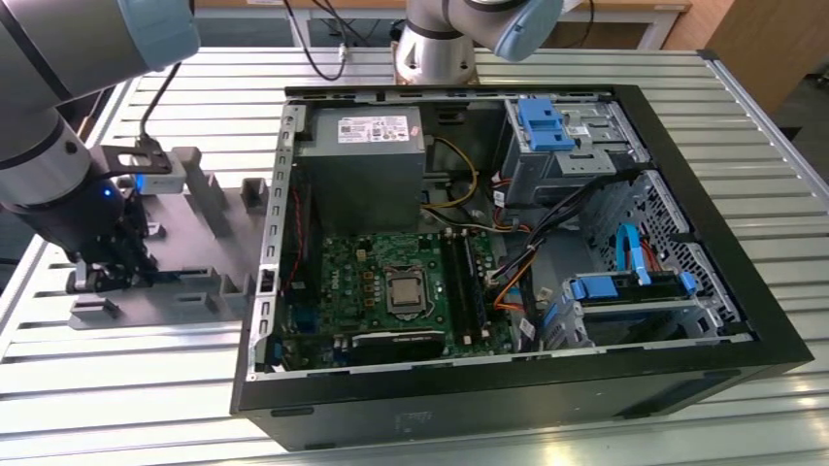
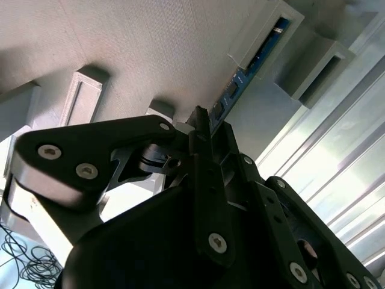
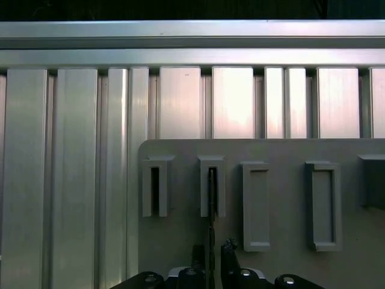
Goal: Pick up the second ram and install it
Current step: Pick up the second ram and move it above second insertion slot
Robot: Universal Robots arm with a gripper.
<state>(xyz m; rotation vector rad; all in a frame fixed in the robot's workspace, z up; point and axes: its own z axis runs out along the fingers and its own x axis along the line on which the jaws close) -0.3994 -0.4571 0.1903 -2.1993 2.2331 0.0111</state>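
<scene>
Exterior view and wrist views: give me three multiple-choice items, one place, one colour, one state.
1. The motherboard inside the open black computer case is: A red; B green; C white.
2. The arm's gripper is: A at the grey plastic slotted fixture; B inside the case; C over the motherboard.
3. The second ram, a thin dark circuit-board strip, is: A lying flat; B in a motherboard slot; C standing on edge in a fixture slot.
Key: B, the board looks green; A, the exterior view puts it at the fixture; C, both wrist views show it upright in a slot.
</scene>
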